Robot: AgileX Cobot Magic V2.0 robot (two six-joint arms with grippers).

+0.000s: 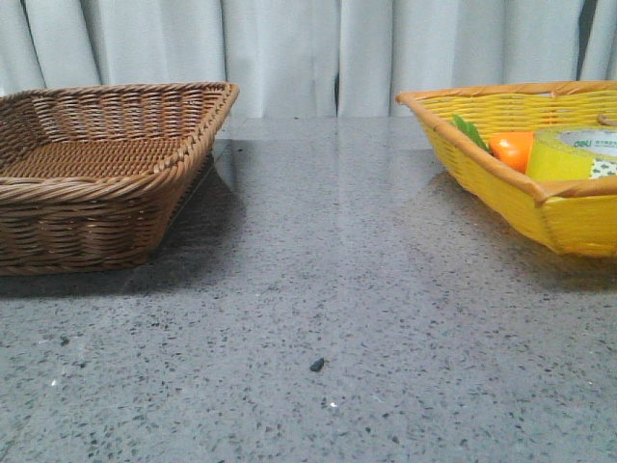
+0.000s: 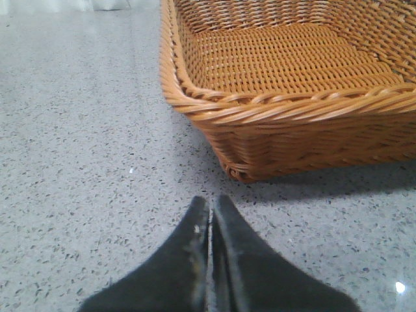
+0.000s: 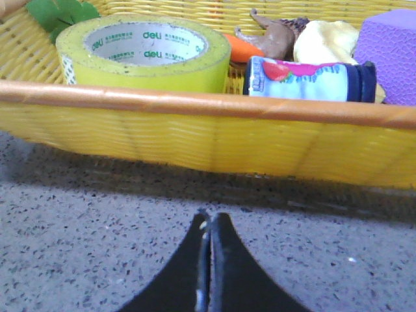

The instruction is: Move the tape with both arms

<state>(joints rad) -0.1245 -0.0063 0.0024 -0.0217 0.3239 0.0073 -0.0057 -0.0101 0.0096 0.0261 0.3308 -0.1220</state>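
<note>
The tape point(image 3: 143, 55), a wide yellow roll with a white core printed "deli", lies flat inside the yellow basket point(image 3: 214, 140). It also shows in the front view point(image 1: 574, 154) in the yellow basket point(image 1: 501, 183) at the right. My right gripper point(image 3: 210, 218) is shut and empty, low over the table in front of that basket's near wall. My left gripper point(image 2: 209, 205) is shut and empty over the table, near a corner of the empty brown wicker basket point(image 2: 286, 110). Neither gripper shows in the front view.
The brown basket point(image 1: 96, 174) stands at the left of the grey speckled table. The yellow basket also holds an orange carrot point(image 3: 244, 47) with green leaves point(image 3: 62, 12), a small bottle point(image 3: 312, 79), a purple block point(image 3: 390, 52), a pale yellow item point(image 3: 325, 42) and a brown root-like item point(image 3: 273, 36). A small dark speck point(image 1: 316, 365) lies mid-table.
</note>
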